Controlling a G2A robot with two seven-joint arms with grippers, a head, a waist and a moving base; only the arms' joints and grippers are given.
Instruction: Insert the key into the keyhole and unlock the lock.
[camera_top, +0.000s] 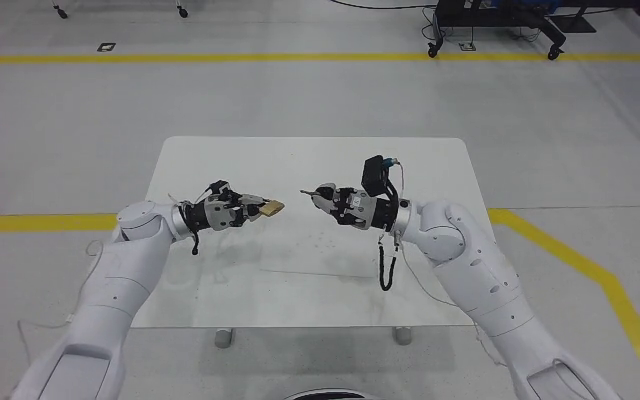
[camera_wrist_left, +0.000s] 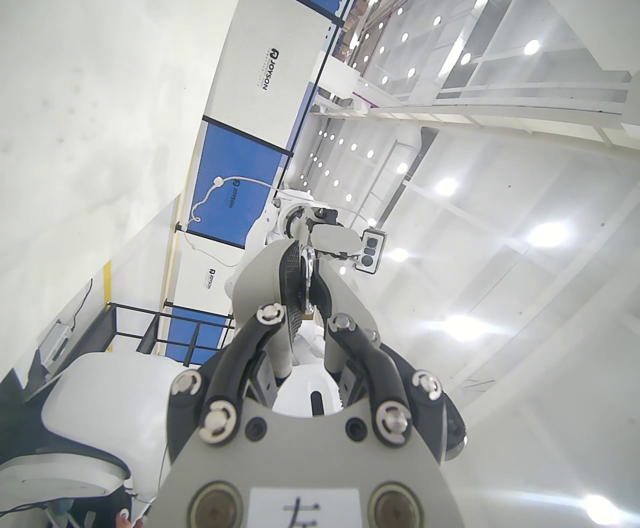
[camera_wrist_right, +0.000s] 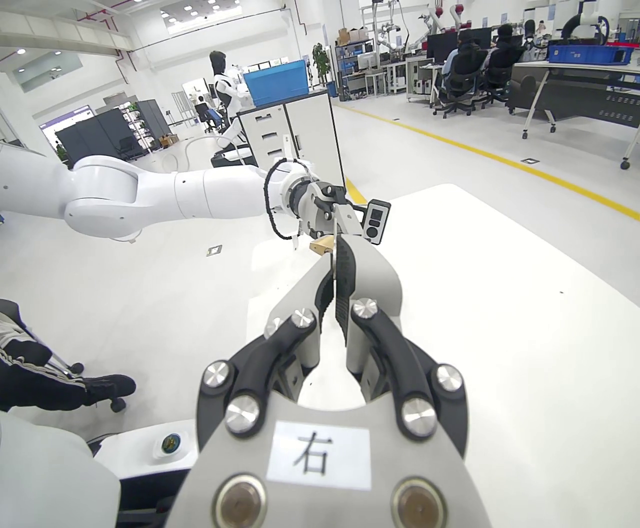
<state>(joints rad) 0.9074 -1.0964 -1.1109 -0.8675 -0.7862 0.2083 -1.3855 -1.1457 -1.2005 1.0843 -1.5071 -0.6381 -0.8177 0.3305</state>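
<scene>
Glossy white arms (camera_top: 470, 255) with a black coiled cable (camera_top: 385, 268); right gripper (camera_wrist_right: 334, 255): grey plate (camera_wrist_right: 325, 505), silver screws (camera_wrist_right: 417, 411), black ribbed pads (camera_wrist_right: 345, 280), white label (camera_wrist_right: 320, 455).

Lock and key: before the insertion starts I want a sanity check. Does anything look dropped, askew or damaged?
Nothing stands out. The left tool holds the brass lock and the right tool holds the key, both above the table. The key's tip points toward the lock, with a gap between them.

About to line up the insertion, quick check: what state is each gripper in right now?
Left gripper: closed on the small brass padlock.
Right gripper: closed on the thin metal key.
</scene>
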